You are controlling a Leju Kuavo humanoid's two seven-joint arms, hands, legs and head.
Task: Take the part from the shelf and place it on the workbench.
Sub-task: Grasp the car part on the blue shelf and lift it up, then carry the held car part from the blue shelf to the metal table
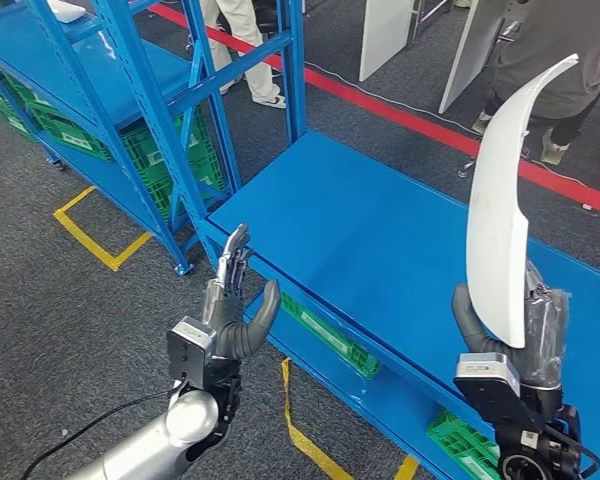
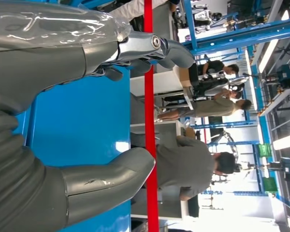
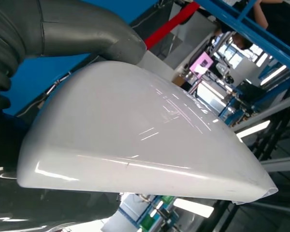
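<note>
Gripped low in the right hand (image 1: 520,345), the white curved part (image 1: 501,200) stands upright above the near right edge of the blue desk (image 1: 357,240). Lowering it well likely means tilting it flat first, then letting go only once it rests. To the left, the left hand (image 1: 233,305) holds nothing, fingers apart. No readable writing; the bin label is blurred.

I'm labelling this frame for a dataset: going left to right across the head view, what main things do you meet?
Blue shelf → left robot hand, open with nothing in it → blue workbench → white curved part gripped upright in the right robot hand.
</note>
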